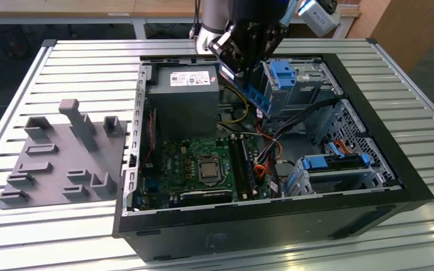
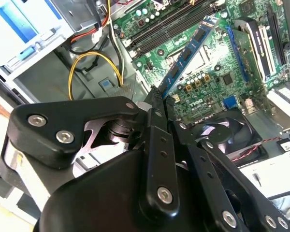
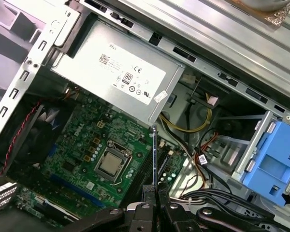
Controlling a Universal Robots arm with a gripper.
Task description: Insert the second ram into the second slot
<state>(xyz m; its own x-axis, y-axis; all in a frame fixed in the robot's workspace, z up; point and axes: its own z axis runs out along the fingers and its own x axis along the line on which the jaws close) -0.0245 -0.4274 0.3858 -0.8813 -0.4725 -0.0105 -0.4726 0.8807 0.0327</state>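
Observation:
The second ram [image 1: 257, 97] is a thin blue-green strip with dark chips. It hangs tilted above the open computer case [image 1: 398, 169], near the power supply. My gripper [image 1: 244, 72] is shut on its middle. In the second wrist view the second ram [image 2: 188, 53] sticks out from the black fingers [image 2: 155, 108] over the green motherboard. The long dark memory slots [image 2: 171, 26] lie beyond its tip. The first wrist view shows the second ram [image 3: 154, 154] edge-on, clamped in my gripper [image 3: 153, 192]. The slots [image 1: 246, 164] lie to the exterior view's right of the processor socket [image 1: 205, 169].
A grey power supply [image 1: 183, 96] stands to the exterior view's left of the ram. Bright blue drive-bay brackets [image 1: 285, 72] [image 1: 330, 164] and bundled cables [image 1: 293, 121] crowd the case's right side. A grey holder plate [image 1: 59, 158] lies on the slatted table [image 1: 89, 56].

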